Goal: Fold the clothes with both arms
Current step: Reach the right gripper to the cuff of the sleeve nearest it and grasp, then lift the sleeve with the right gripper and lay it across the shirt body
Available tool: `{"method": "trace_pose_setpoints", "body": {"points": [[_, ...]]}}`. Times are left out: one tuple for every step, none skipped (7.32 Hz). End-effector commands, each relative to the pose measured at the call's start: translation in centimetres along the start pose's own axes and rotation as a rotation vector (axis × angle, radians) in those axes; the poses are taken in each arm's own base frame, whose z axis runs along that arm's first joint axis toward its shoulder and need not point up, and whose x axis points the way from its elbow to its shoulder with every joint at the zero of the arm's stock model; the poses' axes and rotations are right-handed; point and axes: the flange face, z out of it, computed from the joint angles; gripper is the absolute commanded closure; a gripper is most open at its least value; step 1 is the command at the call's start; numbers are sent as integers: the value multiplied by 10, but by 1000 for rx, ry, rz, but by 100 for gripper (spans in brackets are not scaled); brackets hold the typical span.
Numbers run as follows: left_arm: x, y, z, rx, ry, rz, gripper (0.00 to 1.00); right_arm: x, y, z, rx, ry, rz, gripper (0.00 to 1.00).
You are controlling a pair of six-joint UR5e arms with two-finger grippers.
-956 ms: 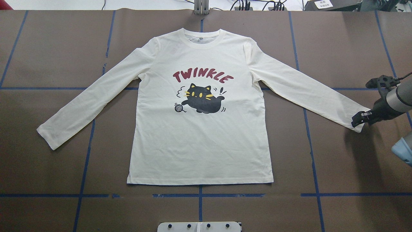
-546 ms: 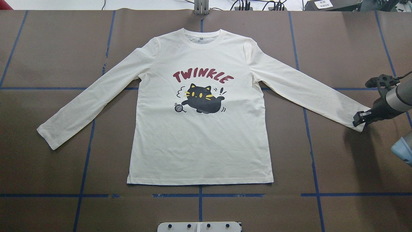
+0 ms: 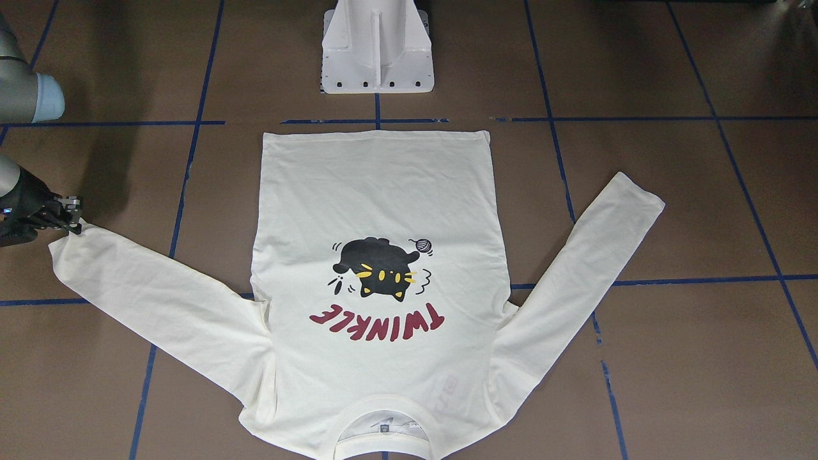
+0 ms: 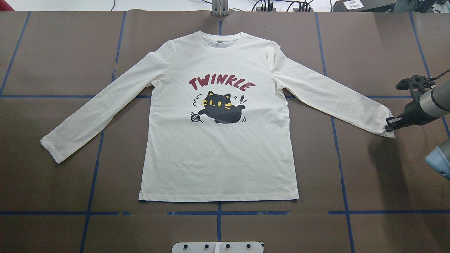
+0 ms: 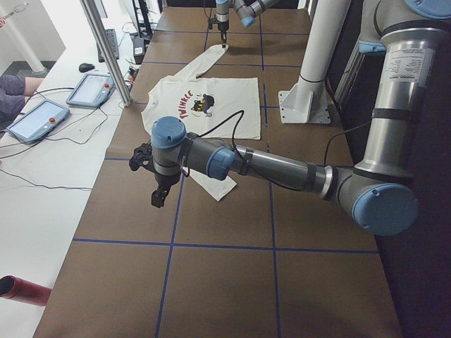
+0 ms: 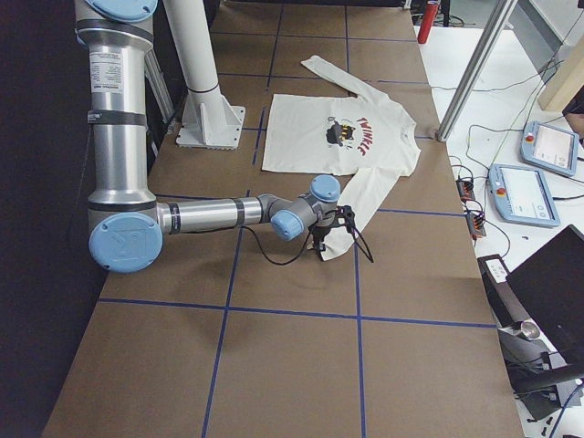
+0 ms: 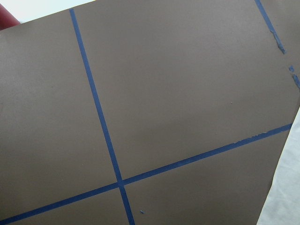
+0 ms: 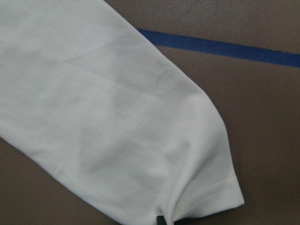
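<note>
Closed on cloth, the right pincer point(image 4: 389, 123) pinches the cuff point(image 4: 381, 119) of the sleeve that reaches toward the right edge of the overhead frame. In the right wrist view the cuff's hem puckers toward a dark fingertip point(image 8: 161, 219) at the bottom edge of the frame. The right arm point(image 4: 427, 105) comes in from the right of the overhead frame. In the front-facing view the same pincer sits at the left edge, at the sleeve's tip.

The T-shirt point(image 4: 218, 158) lies flat and print-up in the middle of the brown bench point(image 4: 52, 52). Its collar is toward the top of the overhead frame and its hem is toward the bottom, just above a blue tape line point(image 4: 228, 213). Both sleeves spread outward and slant down; the other sleeve point(image 4: 88, 119), on the left of the frame, lies flat on the bench.

The left pincer point(image 5: 156, 197) shows only in the left side view, at left centre, on the end of the left arm point(image 5: 282, 169). It hangs over bare bench near that sleeve's cuff but apart from it. I cannot tell whether it is open or closed. The left wrist view shows taped bench and a sliver of cream cloth at its lower right edge.

A white pedestal point(image 3: 377, 51) stands beyond the hem, at the top of the front-facing frame.
</note>
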Motion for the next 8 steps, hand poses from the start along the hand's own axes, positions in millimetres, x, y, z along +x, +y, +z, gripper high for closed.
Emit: {"method": "trace_pose_setpoints", "body": {"points": [[1,-2,-1,2,0,1,0,-37,-27,-40,80,-50,-45,100],[2,-4,-1,2,1,3,0,-68,-54,-56,121,-80,-69,100],[2,-5,-2,4,0,3,0,-108,-85,-76,169,-119,-84,100],[2,-4,-1,1,1,2,0,-151,-113,-100,201,-173,-78,100],[2,-5,-1,2,1,4,0,-203,-149,-124,218,-237,-4,100],[2,-5,-1,2,1,3,0,-258,-189,-145,232,-287,29,100],[1,-4,0,0,1,1,0,-305,-216,-169,251,-329,20,100],[-2,-3,4,-7,2,-5,0,-345,-223,-191,268,-366,-20,100]]}}
